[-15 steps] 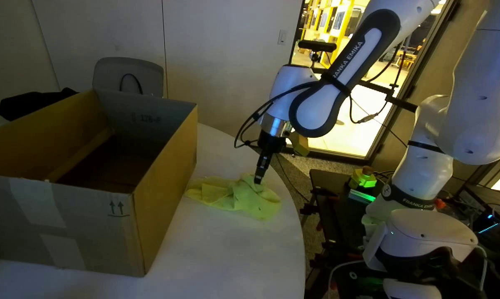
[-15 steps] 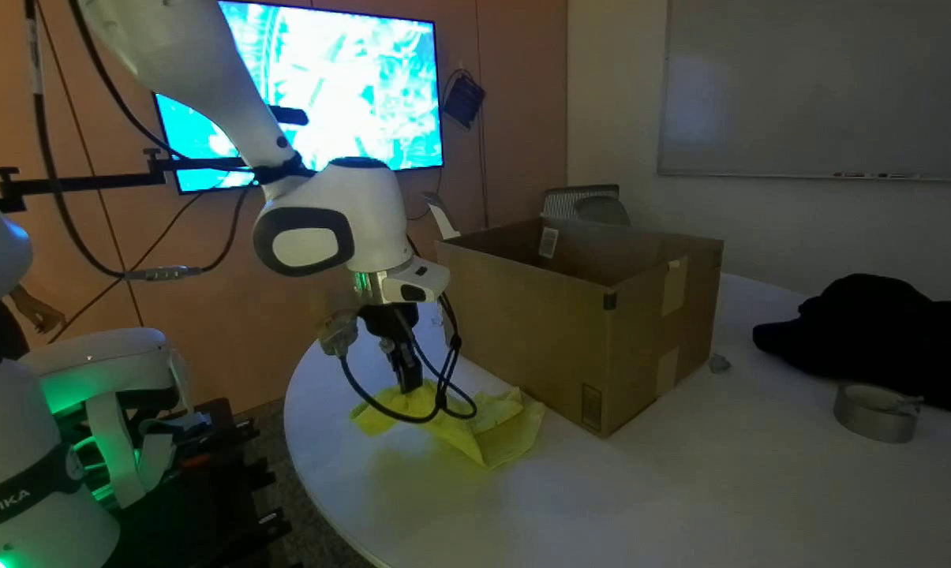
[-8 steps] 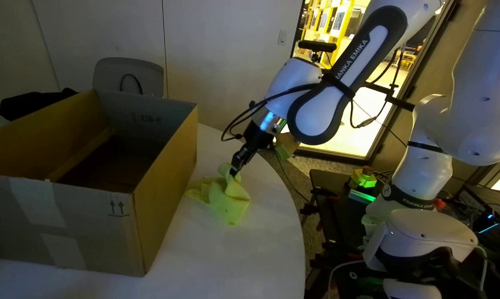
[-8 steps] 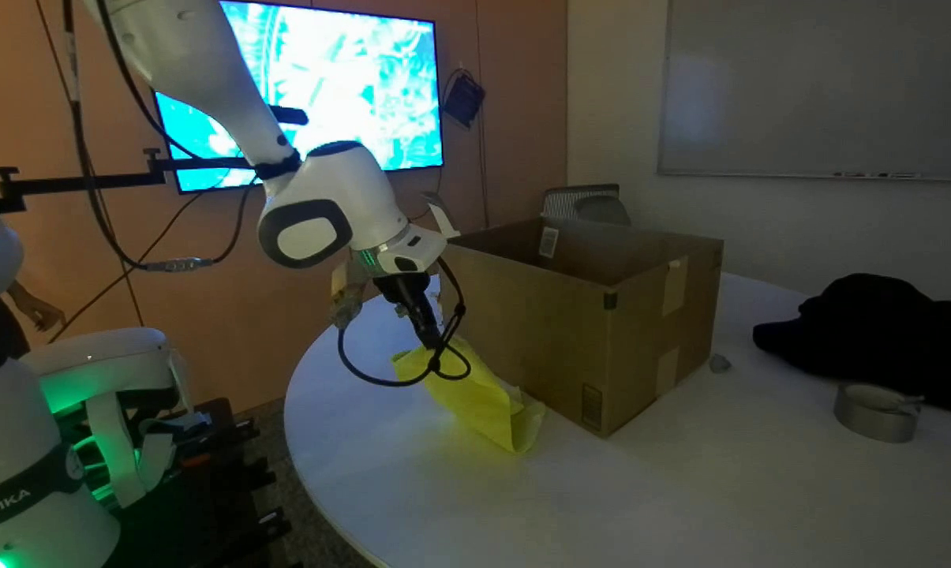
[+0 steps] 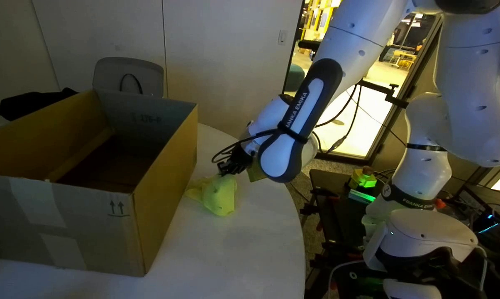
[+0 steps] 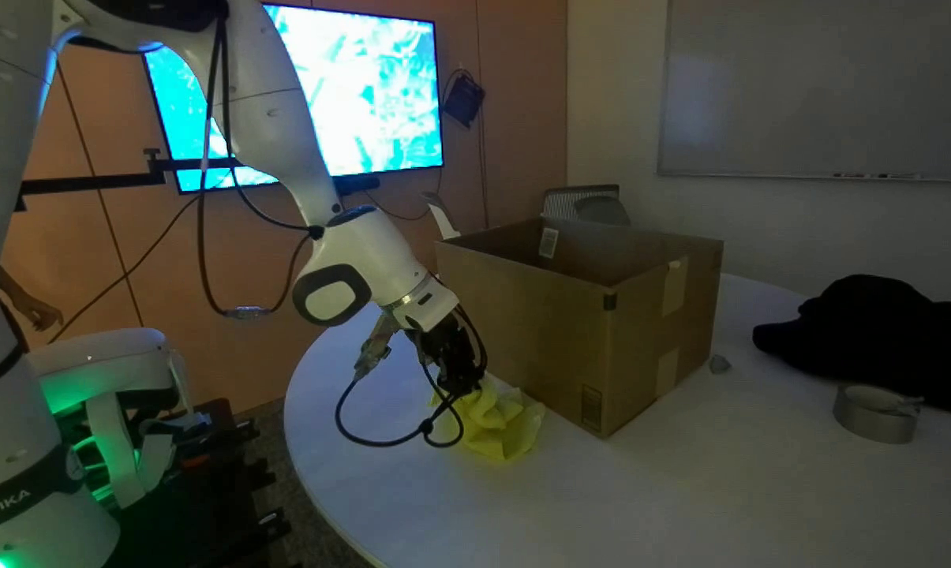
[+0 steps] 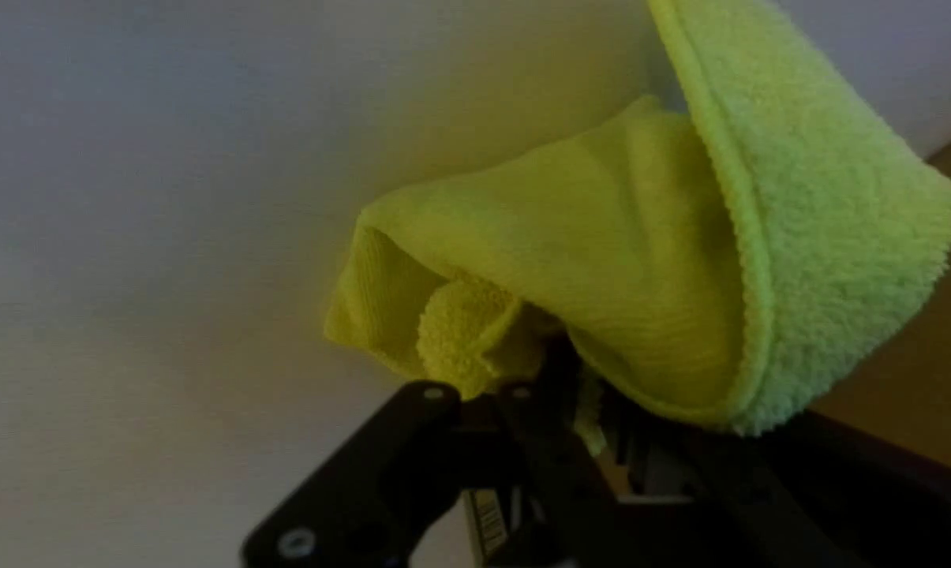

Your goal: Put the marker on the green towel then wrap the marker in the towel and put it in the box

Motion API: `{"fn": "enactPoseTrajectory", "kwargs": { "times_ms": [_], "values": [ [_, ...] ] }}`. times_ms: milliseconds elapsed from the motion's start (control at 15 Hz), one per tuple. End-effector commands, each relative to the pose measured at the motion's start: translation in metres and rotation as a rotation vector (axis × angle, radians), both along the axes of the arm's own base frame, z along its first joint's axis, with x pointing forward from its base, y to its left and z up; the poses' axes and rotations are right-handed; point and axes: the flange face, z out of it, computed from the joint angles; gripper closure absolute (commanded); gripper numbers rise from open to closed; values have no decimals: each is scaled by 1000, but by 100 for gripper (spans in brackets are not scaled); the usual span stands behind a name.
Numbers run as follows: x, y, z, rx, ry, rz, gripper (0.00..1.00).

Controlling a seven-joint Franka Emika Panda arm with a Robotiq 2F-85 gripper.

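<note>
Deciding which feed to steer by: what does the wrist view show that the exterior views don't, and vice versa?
Only the wrist view: the hem and fuzzy pile of the green towel, and a barcode-like label near the bottom.

Only the exterior views: the open top of the cardboard box, a tape roll, a wall screen.

Both: green towel, gripper, white table and likely the box's side, a brown strip in the wrist view.
</note>
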Motion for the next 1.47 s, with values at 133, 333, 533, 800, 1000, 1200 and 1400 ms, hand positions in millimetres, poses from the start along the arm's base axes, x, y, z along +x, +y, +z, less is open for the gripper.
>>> {"fn": "enactPoseTrajectory", "kwargs": {
  "times_ms": [133, 333, 533, 800, 1000, 1200, 1400],
  "values": [
    [24, 1, -14, -16, -102, -240, 97],
    [29, 2, -4, -10, -133, -300, 65],
    [30, -4, 13, -9, -176, -366, 44],
    [23, -25, 43, -25, -236, -457, 13],
    [12, -46, 77, -43, -303, -527, 0],
    [4, -51, 119, -35, -373, -527, 0],
    [1, -38, 147, 25, -382, -433, 0]
  ]
}}
